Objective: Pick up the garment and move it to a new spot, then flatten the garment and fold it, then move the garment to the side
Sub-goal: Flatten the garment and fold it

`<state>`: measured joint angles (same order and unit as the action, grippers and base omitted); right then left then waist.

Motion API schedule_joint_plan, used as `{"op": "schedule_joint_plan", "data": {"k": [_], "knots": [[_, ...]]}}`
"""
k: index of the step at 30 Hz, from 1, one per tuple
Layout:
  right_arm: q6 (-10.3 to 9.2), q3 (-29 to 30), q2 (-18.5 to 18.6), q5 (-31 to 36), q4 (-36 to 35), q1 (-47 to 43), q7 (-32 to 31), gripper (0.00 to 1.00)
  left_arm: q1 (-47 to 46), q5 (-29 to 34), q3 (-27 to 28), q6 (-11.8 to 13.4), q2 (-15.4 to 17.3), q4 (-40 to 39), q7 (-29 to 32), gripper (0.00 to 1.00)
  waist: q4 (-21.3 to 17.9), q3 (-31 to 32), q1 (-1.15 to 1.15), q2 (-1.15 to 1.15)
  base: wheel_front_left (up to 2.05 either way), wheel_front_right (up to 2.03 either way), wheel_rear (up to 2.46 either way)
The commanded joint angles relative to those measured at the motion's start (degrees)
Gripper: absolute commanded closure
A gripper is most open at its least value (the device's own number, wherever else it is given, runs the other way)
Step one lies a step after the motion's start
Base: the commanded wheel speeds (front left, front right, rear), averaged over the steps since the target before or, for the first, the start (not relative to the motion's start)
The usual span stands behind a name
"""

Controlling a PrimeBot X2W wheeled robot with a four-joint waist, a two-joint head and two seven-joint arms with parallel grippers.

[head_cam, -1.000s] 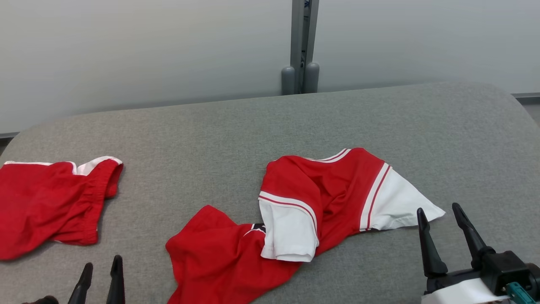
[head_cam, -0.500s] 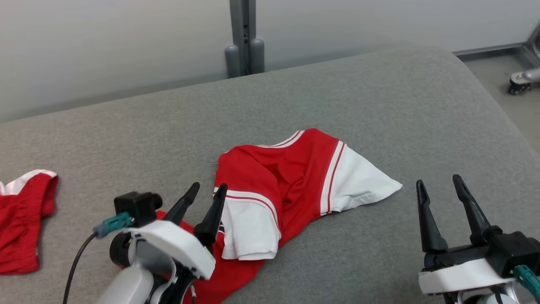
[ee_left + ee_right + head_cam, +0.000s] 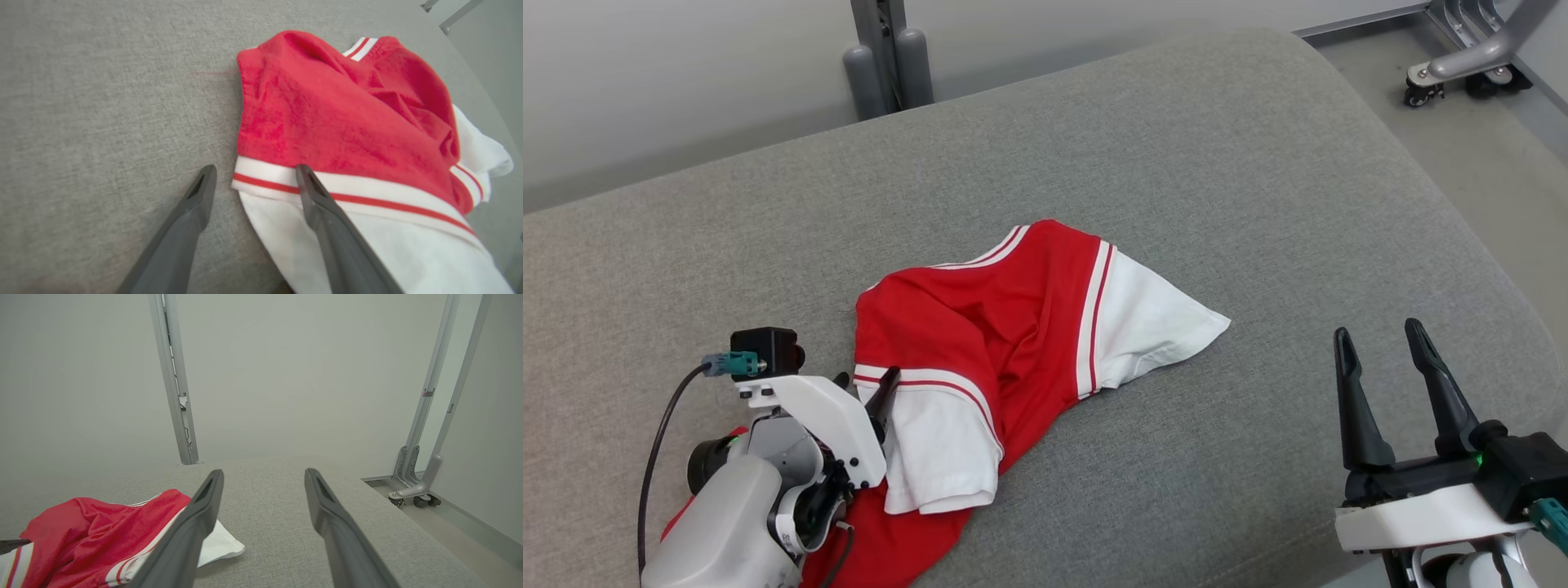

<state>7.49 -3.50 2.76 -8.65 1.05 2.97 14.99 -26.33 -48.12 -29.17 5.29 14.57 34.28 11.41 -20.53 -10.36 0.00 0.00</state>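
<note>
Head camera has swung right: the post (image 3: 882,57) now sits further left in the head view than a second ago, and the garment (image 3: 980,343) with it. That is the camera moving, not the cloth. Its lie on the grey worktop (image 3: 1258,163) looks unchanged.

Real change: the left pincer (image 3: 864,388). A second ago only its fingertips showed at the bottom edge, well short of the garment. Now the arm has reached in to the near-left sleeve (image 3: 367,253).

Left wrist view: jaws spread wide, nothing held. One finger is over bare worktop just beside the sleeve's edge, the other over the white cloth right at the red-striped band (image 3: 367,196). So the sleeve edge lies between the fingers. Cannot tell whether the tips touch the fabric yet.

Right pincer (image 3: 1378,335): at lower right as before, wide open and empty, well apart from the garment and pointing past it.

Garment: crumpled in a heap at mid-worktop, red body bunched, both white sleeves out, not lifted.

Judgement: first step, the pick-up, is in hand and nothing is gripped. The left looks lined up for a pinch at the sleeve hem. A one-corner grip would likely let the rest trail.
</note>
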Motion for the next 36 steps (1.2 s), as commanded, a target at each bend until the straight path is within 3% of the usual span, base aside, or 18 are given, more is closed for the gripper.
{"op": "schedule_joint_plan", "data": {"k": [1, 3, 4, 6, 7, 12, 17, 21, 26, 30, 32, 36], "knots": [[0.01, 0.3, 0.3, -0.3, -0.1, 0.3, 0.3, 0.00, -0.9, -0.8, 0.2, -0.9, -0.4, 1.2, 0.3, 0.00, -0.3, -0.2, 0.00, 0.00, 0.00, 0.00, 0.00], [0.01, 0.4, 0.3, -0.4, 0.0, 0.2, 0.3, 0.00, -1.1, -1.4, 0.2, -1.7, -0.8, 3.2, 0.6, 0.00, -0.3, -0.3, 0.00, 0.00, 0.00, 0.00, 0.00], [0.01, 0.5, 0.3, -0.5, 0.0, 0.1, 0.3, 0.00, -1.1, -1.6, 0.1, -2.1, -1.1, 4.0, 0.6, 0.13, -0.3, -0.4, 0.00, 0.00, 0.00, 0.00, 0.00], [0.01, 0.7, 0.3, -0.6, 0.0, 0.3, 0.3, 0.00, -1.4, -1.8, -0.4, -3.0, -1.6, 5.4, 0.9, 0.77, -0.2, -0.6, 0.00, 0.00, 0.00, 0.00, 0.00], [0.01, 0.7, 0.3, -0.8, 0.0, 0.4, 0.3, 0.00, -1.6, -1.6, -0.9, -3.6, -1.7, 6.0, 0.9, 1.00, 0.0, -0.6, 0.00, 0.00, 0.00, 0.00, 0.00], [0.01, 0.7, 0.3, -0.9, 0.2, 0.6, 0.3, 0.00, -3.2, 0.8, -3.1, -6.6, -1.5, 5.6, -1.0, 1.00, 0.5, -0.6, 0.00, 0.00, 0.00, 0.00, 0.00], [0.01, 0.8, 0.3, -0.9, 0.5, 0.1, 0.3, 0.00, -3.2, 1.4, -3.3, -8.2, -1.8, -1.1, -4.6, 1.00, 0.6, -0.2, 0.00, 0.00, 0.00, 0.00, 0.00], [0.01, 0.7, 0.3, -1.0, 0.6, -0.2, 0.3, 0.00, -1.7, 3.0, -5.1, -7.5, -2.3, -11.2, -5.1, 1.00, 0.3, -0.2, 0.00, 0.00, 0.00, 0.00, 0.00], [0.01, 0.0, 0.3, -1.6, 0.4, 0.9, 0.3, 0.00, 0.9, 3.1, -9.6, -6.5, -4.7, -22.2, -1.2, 1.00, -1.1, -1.0, 0.00, 0.00, 0.00, 0.00, 0.00], [0.01, -0.8, 0.3, -2.2, 0.2, 1.8, 0.3, 0.00, 0.8, 4.3, -11.6, -5.5, -5.7, -23.3, 0.2, 1.00, -2.8, -2.4, 0.00, 0.00, 0.00, 0.00, 0.00], [0.01, -0.8, 0.3, -3.0, 0.1, 2.3, 0.3, 0.00, 1.3, 3.2, -12.9, -5.5, -8.3, -22.4, 0.4, 1.00, -4.0, -3.3, 0.00, 0.00, 0.00, 0.00, 0.00], [0.01, -1.6, 0.2, -4.3, 0.2, 3.4, 0.3, 0.00, -0.8, 2.4, -12.9, -4.1, -10.3, -18.7, -2.7, 1.00, -6.7, -5.1, 0.00, 0.00, 0.00, 0.00, 0.00]]}}
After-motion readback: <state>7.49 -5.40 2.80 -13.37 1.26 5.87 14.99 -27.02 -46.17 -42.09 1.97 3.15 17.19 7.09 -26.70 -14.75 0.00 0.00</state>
